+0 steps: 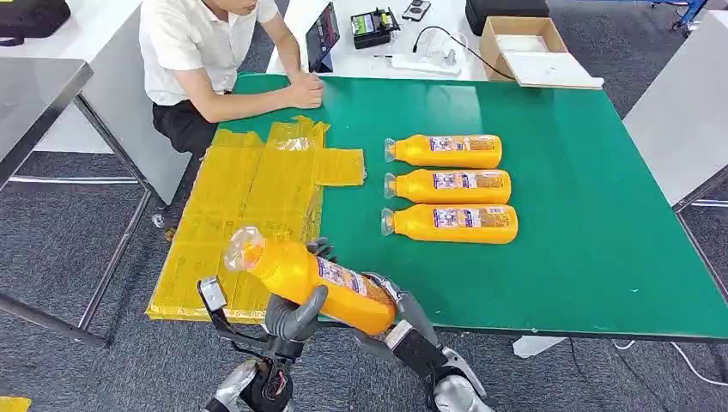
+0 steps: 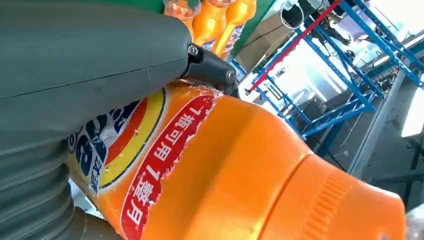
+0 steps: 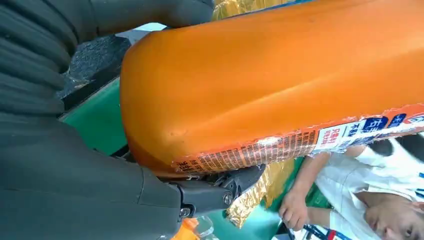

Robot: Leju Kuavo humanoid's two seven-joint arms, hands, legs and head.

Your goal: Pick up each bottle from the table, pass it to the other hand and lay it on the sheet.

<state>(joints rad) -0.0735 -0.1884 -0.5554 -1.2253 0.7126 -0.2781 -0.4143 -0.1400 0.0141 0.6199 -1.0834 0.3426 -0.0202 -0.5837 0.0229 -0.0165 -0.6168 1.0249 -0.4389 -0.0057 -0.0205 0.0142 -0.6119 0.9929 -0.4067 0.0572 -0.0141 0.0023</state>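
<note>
- The left hand (image 1: pixel 296 316) is wrapping its thumb and fingers around the middle of an orange bottle (image 1: pixel 309 279), gripping it just off the near edge of the green table (image 1: pixel 584 257).
- The right hand (image 1: pixel 403 322) is cupping the bottle's base, with its fingers closing on it, so both hands are holding the bottle together.
- The bottle is lying tilted, with its clear cap end pointing out over the yellow sheet (image 1: pixel 249 197).
- The sheet is covering the table's left end.
- Three bottles (image 1: pixel 451 187) are lying side by side on the table, to the right of the sheet, caps pointing toward it.
- A person (image 1: pixel 206 60) is sitting at the table's far edge, resting a fist on it.
</note>
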